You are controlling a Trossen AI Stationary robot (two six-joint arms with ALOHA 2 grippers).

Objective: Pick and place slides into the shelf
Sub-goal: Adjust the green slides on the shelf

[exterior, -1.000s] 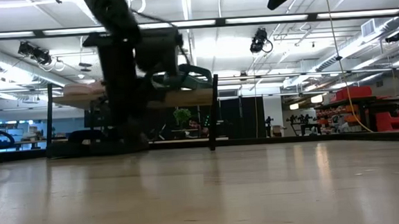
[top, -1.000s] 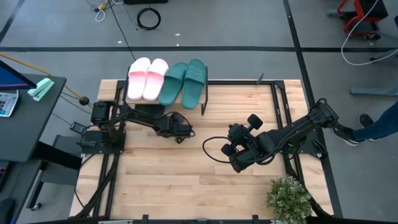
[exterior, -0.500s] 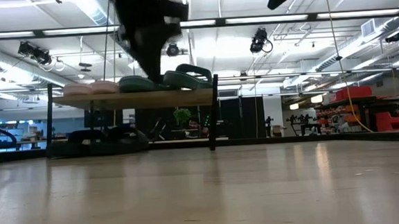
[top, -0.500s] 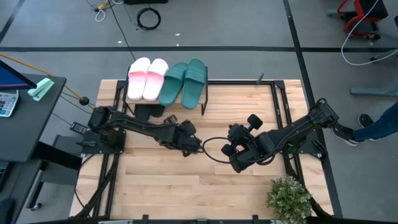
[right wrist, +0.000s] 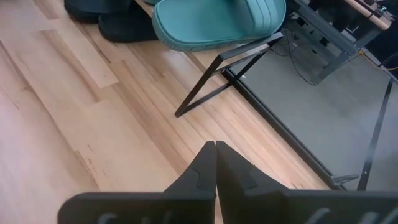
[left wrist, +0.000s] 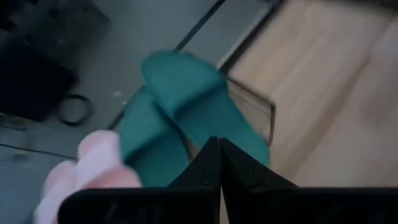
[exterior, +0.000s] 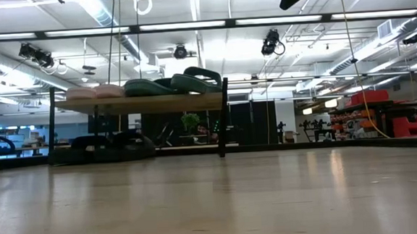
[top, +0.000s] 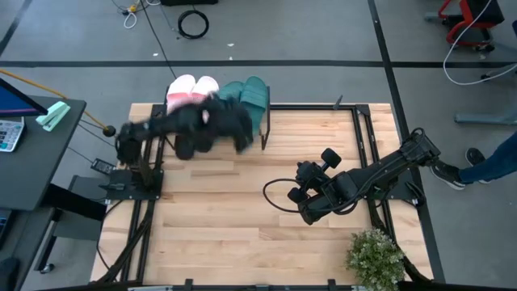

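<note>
The shelf (exterior: 150, 104) stands at the table's far left. On its plank top lie two pale pink slides (exterior: 91, 92) and two teal slides (exterior: 174, 83). Black slides (exterior: 112, 146) rest on the table under it. My left gripper (left wrist: 219, 144) is shut and empty, raised high above the teal slides (left wrist: 186, 99) and the pink slides (left wrist: 93, 162); in the high view its arm (top: 202, 125) is a blur over the shelf. My right gripper (right wrist: 215, 147) is shut and waits well above the table's right half, pointing at the shelf's leg (right wrist: 217, 81).
A potted plant (top: 376, 257) stands at the table's near right corner. Black frame rails (top: 362, 133) run along the right side of the table. Bare wood (top: 226, 234) spreads across the middle and the near side. A person's leg (top: 489, 166) shows beyond the right edge.
My left gripper has drawn back from the front of the shelf toward the table's middle. It has then swung up and toward the far edge, over the shelf, rising out of the low view. The slides have stayed where they were.
</note>
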